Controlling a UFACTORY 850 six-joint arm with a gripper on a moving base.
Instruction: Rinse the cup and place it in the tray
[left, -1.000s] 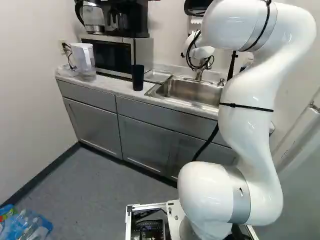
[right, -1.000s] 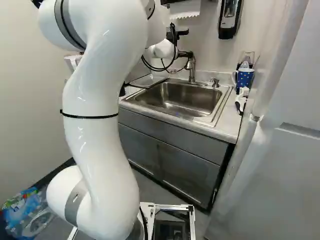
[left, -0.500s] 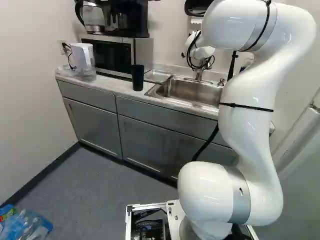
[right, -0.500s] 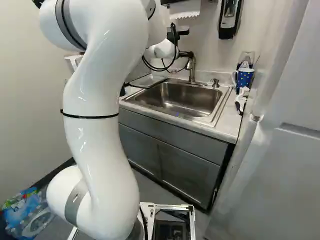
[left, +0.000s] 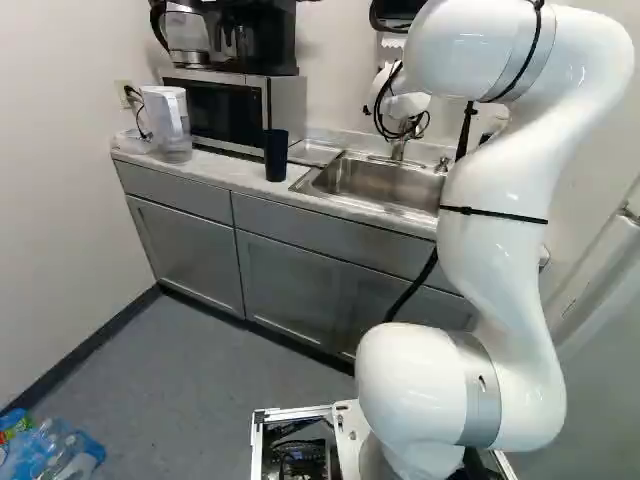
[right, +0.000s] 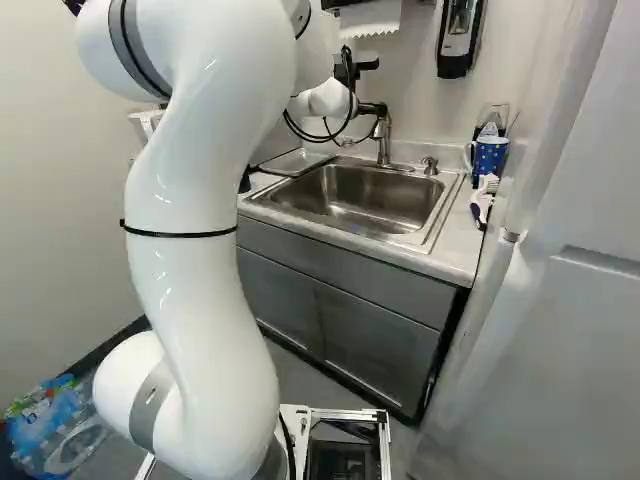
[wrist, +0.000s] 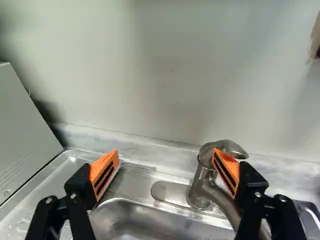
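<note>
Left base view shows the cup (left: 276, 156) at nine o'clock from the sink (left: 380, 182); right base view better shows the mug (right: 489, 157) at two. Wrist view alone: orange pads (wrist: 104, 172), jaws released.

On your counter (left: 222, 172), seen in the left base view, the pitcher (left: 170, 118) stands left of the microwave (left: 225, 104), which bears the carafe (left: 187, 38) and, right of that, the coffee maker (left: 262, 38). Your tumbler (left: 276, 156) stands before the microwave's right end, left of the sink (right: 375, 200). The flat tray (left: 316, 151) lies between microwave and basin. In the right base view, you have the faucet (right: 384, 142) behind the basin, the soap pump (right: 430, 166) to its right, and the mug (right: 489, 156) farther right, behind the brush (right: 482, 203).
</note>
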